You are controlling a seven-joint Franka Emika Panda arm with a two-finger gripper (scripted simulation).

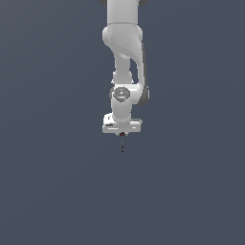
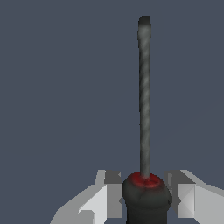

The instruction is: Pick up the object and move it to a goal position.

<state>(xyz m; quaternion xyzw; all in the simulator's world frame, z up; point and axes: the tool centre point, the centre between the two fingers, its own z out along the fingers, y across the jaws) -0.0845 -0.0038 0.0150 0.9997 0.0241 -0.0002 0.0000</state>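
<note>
1. I see the white Panda arm [image 1: 123,57] hanging straight down over the plain grey surface [image 1: 48,191].
2. Its white gripper [image 2: 144,197] has its jaws closed narrowly on the dark bulbous handle.
3. The thin dark grey stick with a red collar [image 2: 144,96] points below the gripper; I'd carry it slowly, keeping the squeeze steady.

The object [image 1: 122,142] is showing in the exterior view as a tiny, very thin dark stick with a small red bit at its upper end; it is standing roughly upright in that view; in the wrist view [image 2: 145,100] it is appearing as a long dark grey twisted shaft rising from a red collar on a dark rounded handle.
</note>
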